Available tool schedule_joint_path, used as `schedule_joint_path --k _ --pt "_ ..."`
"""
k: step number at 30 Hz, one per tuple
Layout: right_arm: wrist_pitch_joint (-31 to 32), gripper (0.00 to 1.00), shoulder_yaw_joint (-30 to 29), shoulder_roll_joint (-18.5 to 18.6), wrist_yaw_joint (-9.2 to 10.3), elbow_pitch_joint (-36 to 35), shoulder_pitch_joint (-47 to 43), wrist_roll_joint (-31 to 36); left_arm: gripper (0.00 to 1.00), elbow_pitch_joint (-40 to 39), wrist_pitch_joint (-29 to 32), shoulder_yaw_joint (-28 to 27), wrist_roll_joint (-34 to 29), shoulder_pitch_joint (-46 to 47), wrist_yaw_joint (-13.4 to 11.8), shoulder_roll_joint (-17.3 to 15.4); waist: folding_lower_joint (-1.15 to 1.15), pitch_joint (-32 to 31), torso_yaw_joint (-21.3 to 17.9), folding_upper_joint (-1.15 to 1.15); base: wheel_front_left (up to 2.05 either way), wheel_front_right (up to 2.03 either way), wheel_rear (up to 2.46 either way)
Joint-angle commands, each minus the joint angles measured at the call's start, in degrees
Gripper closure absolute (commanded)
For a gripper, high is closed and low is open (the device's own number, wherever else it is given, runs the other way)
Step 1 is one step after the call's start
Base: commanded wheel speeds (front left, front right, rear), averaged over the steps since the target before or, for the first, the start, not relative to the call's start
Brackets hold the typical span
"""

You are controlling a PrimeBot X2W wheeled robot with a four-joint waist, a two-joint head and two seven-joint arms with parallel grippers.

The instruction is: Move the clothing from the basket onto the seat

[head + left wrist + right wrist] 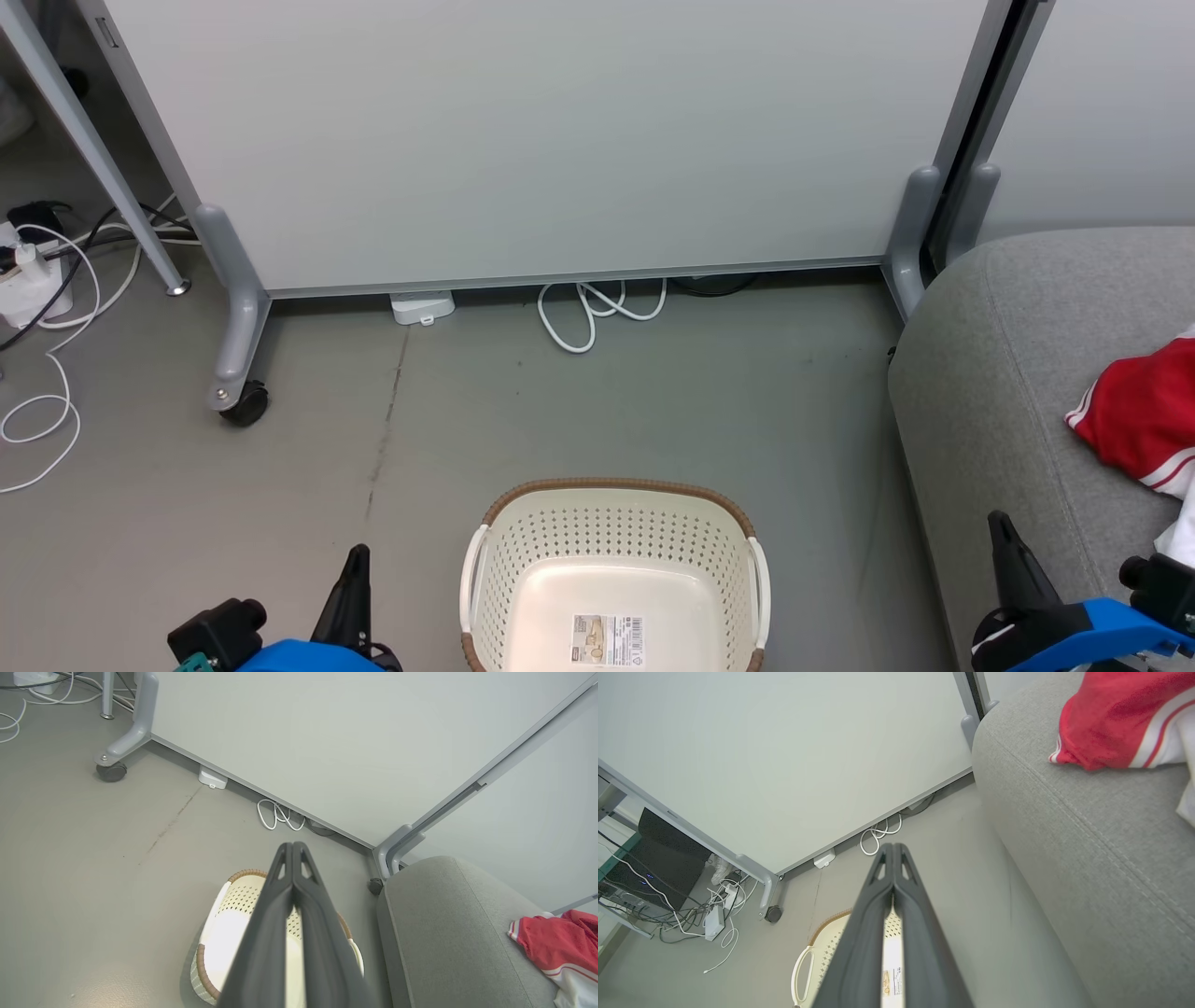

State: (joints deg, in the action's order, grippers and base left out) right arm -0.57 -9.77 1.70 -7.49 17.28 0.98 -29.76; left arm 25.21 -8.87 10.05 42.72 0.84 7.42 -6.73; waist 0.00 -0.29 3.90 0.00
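The left gripper [293, 850] has its two long dark fingers pressed flat together with nothing between them. The right gripper [893, 851] is the same, closed and empty. Both hang above the grey floor [653, 411] with their tips pointing towards the pale partition panel [560, 140].

Below the left gripper and slightly to its right stands the cream-white perforated plastic laundry basket with a brown woven-look rim [616, 485]. The basket sits between the two grippers. Its floor is bare except for a printed label [608, 640]; no fabric lies in it.

Beside and beyond the right gripper, on its outer side, rises the rounded edge of the large light grey woven-fabric seat [990, 373]. The bright red clothing with white stripes and white panels [1139, 411] lies on top of the seat cushion, further to the right of that gripper and apart from its fingers.

With the basket emptied and the garments on the cushion, the transfer looks complete, and what remains is to bring the arms to rest. To do that well, keep both sets of fingers closed. The right arm should stay clear of the white fabric near the seat's front, so that nothing gets snagged and dragged off. The left arm should stay clear of the basket's rim.
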Motion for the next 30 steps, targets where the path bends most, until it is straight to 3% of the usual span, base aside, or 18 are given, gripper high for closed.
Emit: schedule_joint_path --k 1,30 --pt "0.2 1.0 0.1 0.5 0.0 -1.1 1.7 -2.6 1.0 -1.3 0.5 -0.9 2.1 1.9 0.0 0.1 0.0 0.0 -0.1 0.0 0.0 0.0 0.0" --pt "2.9 1.0 1.3 0.9 0.0 -2.0 3.3 -25.4 1.0 -5.2 5.9 -6.7 20.3 3.4 0.1 1.3 0.0 0.1 -1.1 0.0 0.0 0.0 0.0"
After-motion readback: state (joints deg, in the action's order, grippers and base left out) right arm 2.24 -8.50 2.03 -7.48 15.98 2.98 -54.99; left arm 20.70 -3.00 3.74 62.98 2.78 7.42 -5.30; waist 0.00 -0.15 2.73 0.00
